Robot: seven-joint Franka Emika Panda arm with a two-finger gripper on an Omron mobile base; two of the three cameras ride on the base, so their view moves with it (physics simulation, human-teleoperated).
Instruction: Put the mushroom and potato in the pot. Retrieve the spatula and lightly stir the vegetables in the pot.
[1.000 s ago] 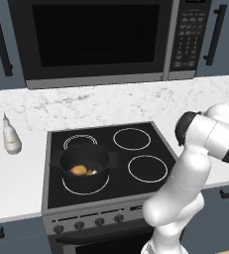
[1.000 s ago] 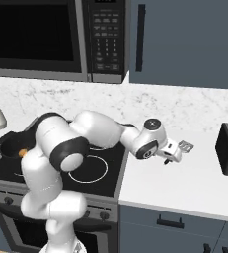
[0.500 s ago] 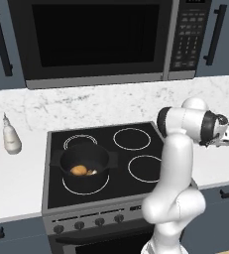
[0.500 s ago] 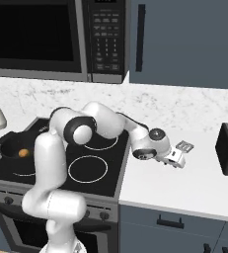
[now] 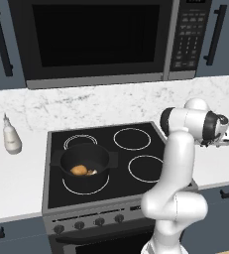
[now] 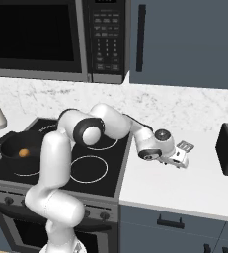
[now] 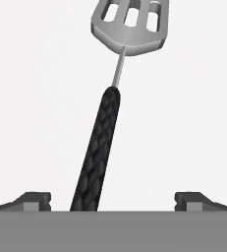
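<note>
Your jaws stand spread, the spatula [image 7: 105,142] lying on the table between them, untouched, right of the stove. The potato [image 5: 78,170] and mushroom [image 5: 90,172] sit in the pot [image 5: 85,158].

Even, diffuse rendered lighting with no visible source; both base views are bright and sharp edge to edge, without glare, blur or lens distortion. The white surface [image 6: 184,188] carries almost no cast shadow. In the hand view the surface washes out to near-uniform white, while the spatula [image 7: 105,128] stays crisp with soft shading.
</note>
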